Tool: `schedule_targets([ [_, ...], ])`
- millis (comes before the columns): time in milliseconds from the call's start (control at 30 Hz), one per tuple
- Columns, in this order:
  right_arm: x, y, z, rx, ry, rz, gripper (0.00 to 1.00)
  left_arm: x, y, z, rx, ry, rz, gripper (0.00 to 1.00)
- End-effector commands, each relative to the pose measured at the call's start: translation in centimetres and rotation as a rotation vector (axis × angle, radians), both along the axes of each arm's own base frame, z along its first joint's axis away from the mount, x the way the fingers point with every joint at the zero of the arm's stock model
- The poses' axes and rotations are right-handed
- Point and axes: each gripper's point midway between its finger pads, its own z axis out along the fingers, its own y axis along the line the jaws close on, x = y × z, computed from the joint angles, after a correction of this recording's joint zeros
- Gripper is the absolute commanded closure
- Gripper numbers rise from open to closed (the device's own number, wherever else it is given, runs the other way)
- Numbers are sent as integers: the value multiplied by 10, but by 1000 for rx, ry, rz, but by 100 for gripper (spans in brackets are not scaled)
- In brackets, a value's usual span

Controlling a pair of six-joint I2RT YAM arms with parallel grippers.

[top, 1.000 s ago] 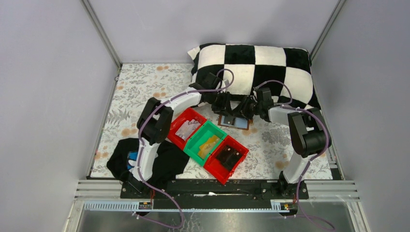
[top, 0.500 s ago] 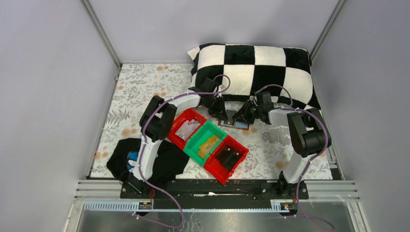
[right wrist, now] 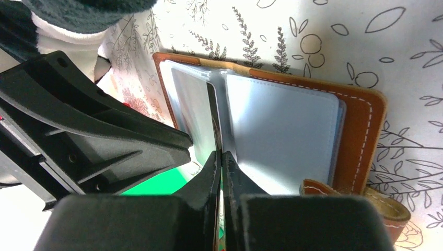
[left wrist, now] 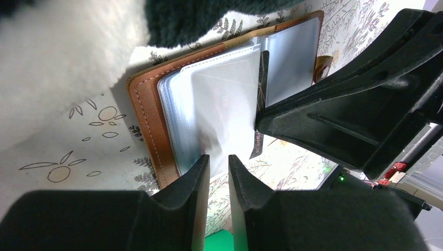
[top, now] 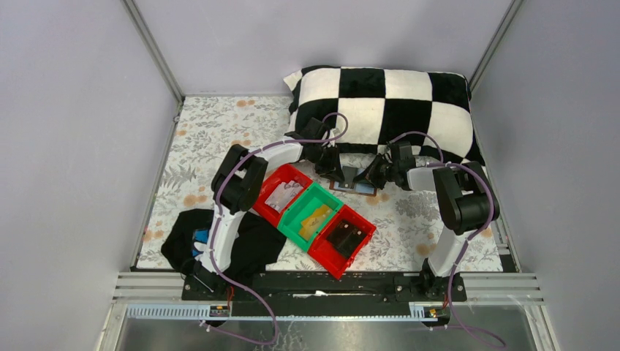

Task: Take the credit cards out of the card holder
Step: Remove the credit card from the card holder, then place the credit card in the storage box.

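The card holder (top: 357, 186) lies open on the floral cloth, brown leather (left wrist: 149, 115) outside, pale grey-blue leaves (right wrist: 282, 130) inside. A thin dark-edged leaf (left wrist: 260, 94) stands on edge at its fold; whether it is one of the credit cards or a sleeve I cannot tell. My right gripper (right wrist: 220, 154) is shut on that leaf's near edge. My left gripper (left wrist: 219, 158) is at the opposite side, its jaws a narrow gap apart over the near edge of a pale leaf (left wrist: 224, 99), with cloth showing through the gap. In the top view the left gripper (top: 338, 175) and the right gripper (top: 369, 178) flank the holder.
A black-and-white checked pillow (top: 387, 102) lies just behind the holder. A red bin (top: 281, 191), a green bin (top: 314, 213) and a second red bin (top: 342, 238) stand in a diagonal row in front. Black cloth (top: 241, 245) lies by the left arm's base.
Both grippers have come down onto the open holder from either side. The right jaws have closed on the standing leaf. The left jaws narrowed earlier and now hold still.
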Motion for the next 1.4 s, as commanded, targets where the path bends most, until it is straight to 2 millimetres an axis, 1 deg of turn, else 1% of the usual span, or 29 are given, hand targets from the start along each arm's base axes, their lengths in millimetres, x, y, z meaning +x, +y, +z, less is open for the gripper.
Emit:
schedule_targets([
  [0, 1, 1, 7, 15, -7, 9, 100, 2, 8, -16, 33, 13, 15, 76],
  [133, -3, -11, 11, -49, 1, -9, 100, 5, 10, -16, 38, 13, 32, 76],
  [267, -10, -24, 13, -66, 10, -24, 100, 6, 15, -18, 44, 30, 53, 76],
  [467, -25, -46, 14, -93, 17, -57, 100, 6, 15, -15, 40, 24, 49, 75],
  [567, -32, -51, 13, -107, 17, -57, 100, 6, 14, -11, 27, 17, 43, 75],
  [700, -34, -56, 17, -113, 10, -68, 100, 9, 10, 8, -2, -18, 30, 73],
  [900, -29, -54, 33, -105, -35, -65, 100, 12, 6, 42, -14, -73, 31, 72],
  [1067, -23, -51, 50, -78, -91, -60, 100, 2, -15, 67, -53, -104, -11, 70],
  [1200, -17, -50, 68, -68, -144, -65, 100, 2, -19, 72, -70, -104, -22, 70],
  [1367, -16, -49, 74, -69, -151, -54, 100, 4, -19, 80, -77, -121, -24, 69],
])
